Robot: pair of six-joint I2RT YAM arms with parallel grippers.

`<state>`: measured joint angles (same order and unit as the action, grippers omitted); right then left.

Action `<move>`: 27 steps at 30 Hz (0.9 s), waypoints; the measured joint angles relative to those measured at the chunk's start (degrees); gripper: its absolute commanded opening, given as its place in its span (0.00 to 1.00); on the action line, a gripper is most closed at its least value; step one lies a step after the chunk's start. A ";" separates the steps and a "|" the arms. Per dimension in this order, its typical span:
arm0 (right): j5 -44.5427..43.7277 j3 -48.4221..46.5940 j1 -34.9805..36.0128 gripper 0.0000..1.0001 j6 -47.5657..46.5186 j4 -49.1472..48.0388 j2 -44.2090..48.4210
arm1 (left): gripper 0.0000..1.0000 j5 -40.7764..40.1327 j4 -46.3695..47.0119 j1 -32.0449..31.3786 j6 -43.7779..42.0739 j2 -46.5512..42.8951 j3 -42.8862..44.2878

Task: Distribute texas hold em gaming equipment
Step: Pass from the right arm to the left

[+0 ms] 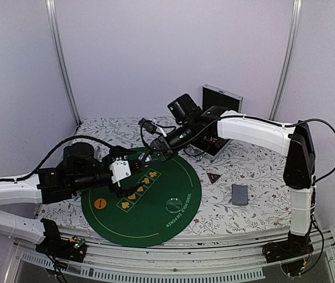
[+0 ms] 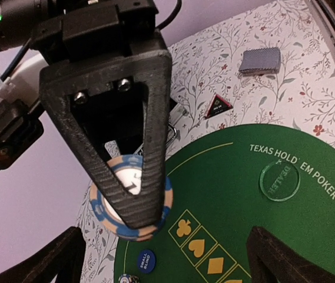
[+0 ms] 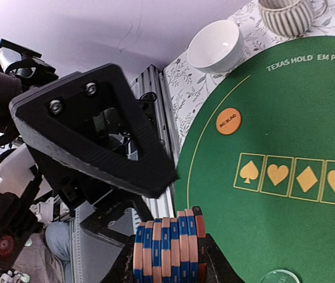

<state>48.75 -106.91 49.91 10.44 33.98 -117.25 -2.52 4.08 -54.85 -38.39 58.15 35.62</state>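
Observation:
My right gripper (image 1: pixel 153 152) (image 3: pixel 170 266) is shut on a short stack of blue-and-peach poker chips (image 3: pixel 170 236), pinched by its faces high above the far side of the green poker mat (image 1: pixel 155 221). In the left wrist view one right finger covers the stack (image 2: pixel 111 221). My left gripper (image 1: pixel 123 173) (image 2: pixel 166 233) is open and empty, its fingers spread wide just short of the stack. On the mat lie an orange disc (image 1: pixel 100 204) (image 3: pixel 228 121), a blue disc (image 2: pixel 145 260) and a clear dealer disc (image 2: pixel 279 180). The dark triangle (image 1: pixel 214 177) and the card deck (image 1: pixel 239 193) lie right of the mat.
A white bowl (image 3: pixel 215 46) and a striped cup (image 3: pixel 288 16) stand at the mat's left edge. Another chip stack (image 2: pixel 129 278) sits on the mat near the blue disc. A dark open case (image 1: pixel 211 142) and a grey panel (image 1: pixel 221 98) stand at the back.

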 measured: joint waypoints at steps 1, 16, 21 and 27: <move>0.61 0.00 0.63 0.03 0.48 -0.28 -0.68 | 0.96 -0.90 0.79 0.00 -0.02 0.37 -0.83; 4.55 0.50 1.97 0.03 4.87 -4.28 -2.62 | 0.62 -2.16 5.03 0.00 4.17 4.83 -1.66; 4.83 0.83 2.23 0.03 5.55 -4.76 -2.62 | 0.50 -3.10 6.08 0.15 5.57 5.95 -0.96; 5.49 0.83 2.54 0.03 6.45 -5.01 -2.84 | 0.59 -3.13 6.49 0.22 6.32 5.97 -0.92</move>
<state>54.24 -106.08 52.45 16.88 28.97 -120.09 -5.65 10.57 -54.63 -32.08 64.12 34.70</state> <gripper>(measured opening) 0.270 0.468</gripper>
